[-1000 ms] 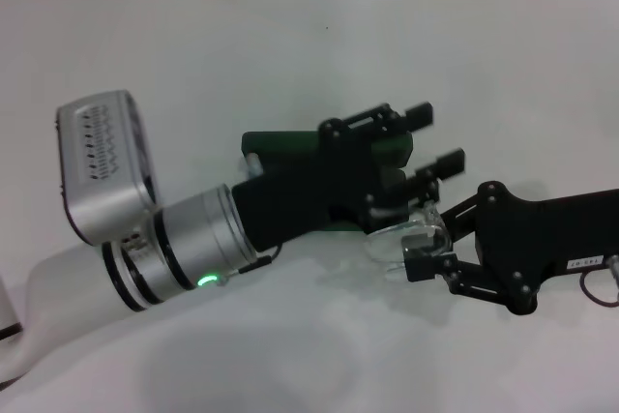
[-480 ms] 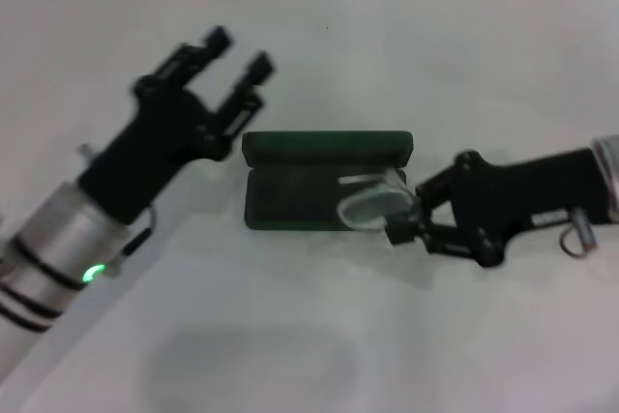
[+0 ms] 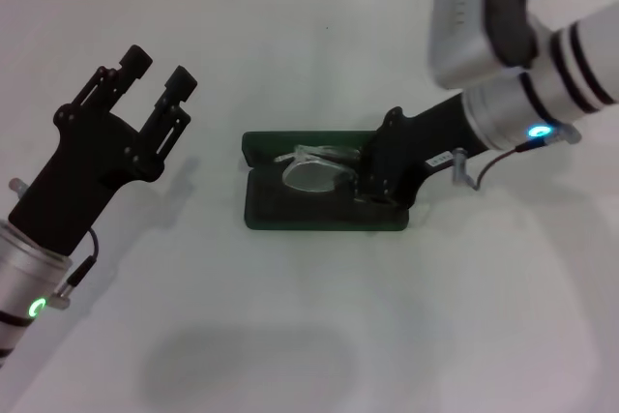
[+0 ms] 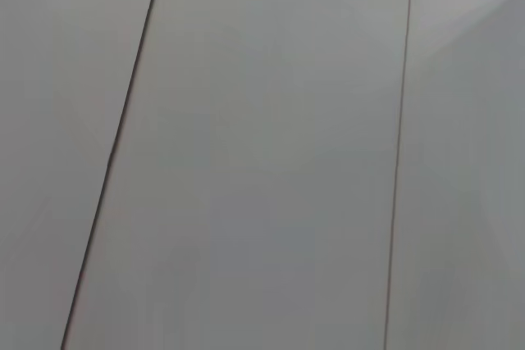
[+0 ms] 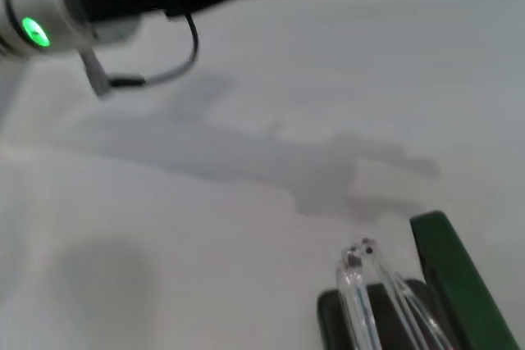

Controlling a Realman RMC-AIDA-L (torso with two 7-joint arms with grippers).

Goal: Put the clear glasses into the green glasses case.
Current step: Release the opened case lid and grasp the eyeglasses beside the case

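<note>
Clear glasses [image 3: 314, 169] now just above case [image 3: 319, 215].

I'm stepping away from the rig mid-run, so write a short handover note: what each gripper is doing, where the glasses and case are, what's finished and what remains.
Left gripper: open, empty, raised over the table to the left of the case.
Right gripper: down at the right end of the green glasses case; its fingers are hidden.
The case lies open on the table, lid standing up at the back. The clear glasses sit over the tray, arms towards the lid.
Done: glasses brought to the case.
Left: confirm they are released and seated, withdraw the right arm.
</note>
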